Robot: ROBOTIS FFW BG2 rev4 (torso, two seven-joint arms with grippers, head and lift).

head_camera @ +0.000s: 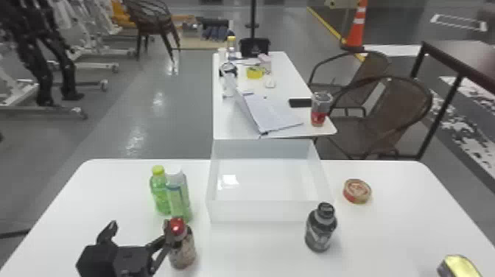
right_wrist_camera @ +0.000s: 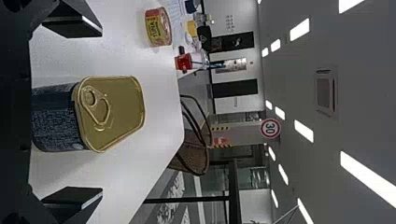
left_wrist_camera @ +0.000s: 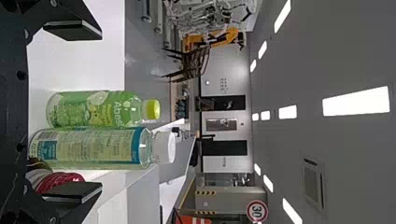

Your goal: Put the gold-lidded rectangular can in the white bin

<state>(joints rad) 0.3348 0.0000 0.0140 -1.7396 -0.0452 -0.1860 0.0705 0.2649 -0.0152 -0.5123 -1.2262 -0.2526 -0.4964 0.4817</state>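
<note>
Gold-lidded can (head_camera: 459, 266) stood on worktop (head_camera: 254, 250), 4 o'clock from white bin (head_camera: 265, 211) — right end effector (right_wrist_camera: 100, 111) was spread, facing it. Left end effector (head_camera: 141, 224) — 8 o'clock — spread too.

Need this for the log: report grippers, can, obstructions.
Left gripper open by red-capped bottle. Right gripper open, fingers either side of upright gold-lidded can. Dark bottle near white bin, possibly in the way.

From the robot's head one view looks forward and down over the table (head_camera: 257, 250), while the low wrist views face across it from close by, the left sharing the green bottles (left_wrist_camera: 93, 109) with the head view, the right the gold-lidded rectangular can (right_wrist_camera: 119, 114).
</note>
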